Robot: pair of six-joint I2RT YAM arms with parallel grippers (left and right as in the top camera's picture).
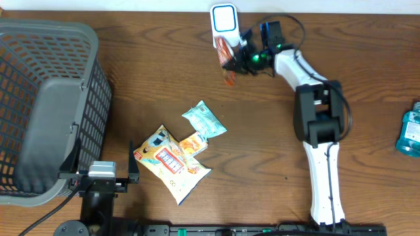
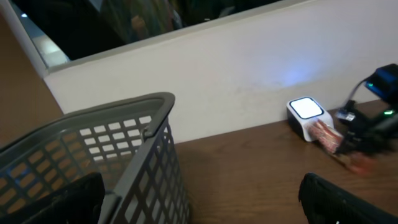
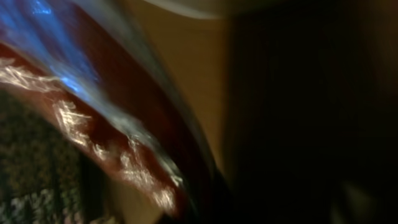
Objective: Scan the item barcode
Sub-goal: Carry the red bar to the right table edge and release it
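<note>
Right arm's fingers (image 1: 237, 61) are clamped tight on the crinkly red-orange foil snack packet (image 1: 226, 56), which sits just beside the small white box scanner with the lit face (image 1: 224, 19) at the back of the wooden table (image 1: 151, 72). Left arm's fingers (image 1: 133, 167) gape wide, holding nothing. I'd tilt the packet slowly until the barcode squarely faces the window, then hold it steady.

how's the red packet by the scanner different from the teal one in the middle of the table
The red-orange foil packet is clamped in the right pincer beside the white box scanner; the teal plastic packet lies loose on the brown wooden table, held by nothing. Both are small sealed packets.
</note>
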